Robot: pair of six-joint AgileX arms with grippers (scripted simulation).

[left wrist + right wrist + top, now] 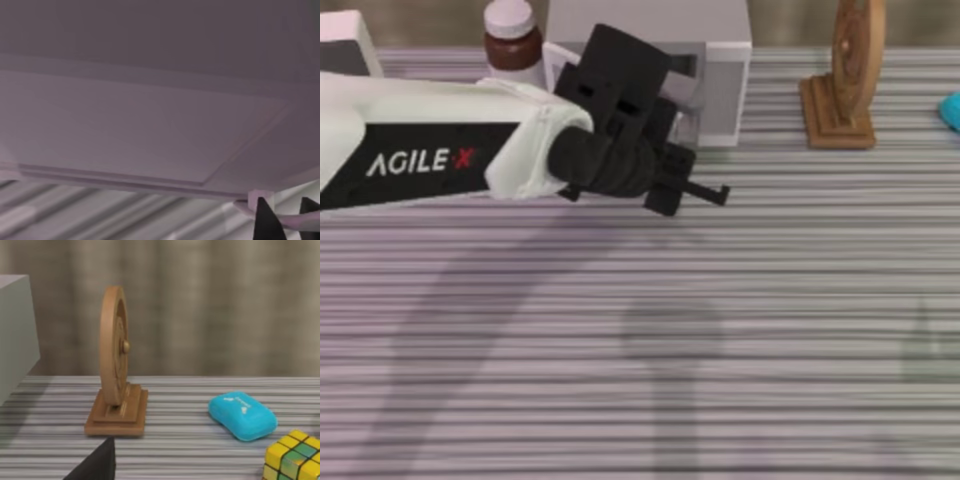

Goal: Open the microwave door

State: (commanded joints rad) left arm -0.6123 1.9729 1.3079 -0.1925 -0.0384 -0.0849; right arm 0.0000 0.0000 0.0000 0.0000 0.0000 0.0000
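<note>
While the striped grey bench (740, 330) is the biggest thing in frame, the boxy light-grey and white microwave (720, 60) sits at its far edge, centre-left. Left arm reaches in from the left across the microwave's front. Microwave door (130, 135), white-framed panel with grey window, fills the left wrist view at very close range; from above it is mostly hidden under the arm, so I can't tell if it's ajar.

Left hand (692, 176) is at the door's right side near the control panel. Wrist view shows two dark fingertips (265, 220) straddling the thin white handle bar (250, 206). Can't tell whether they're clamped on it or just around it.

Right arm is parked off the right; its hand isn't visible.

Also present: brown jar with white lid (512, 45) far left, wooden wheel ornament on a stepped base (845, 75) far right, turquoise soap-shaped block (242, 415), multicolour puzzle cube (295, 457).

Risks, my read: shallow fingertip hold, so the bar slips out if the pull doesn't follow the hinge arc. Straight pull could drag the whole microwave. The swinging door may hit the jar.
</note>
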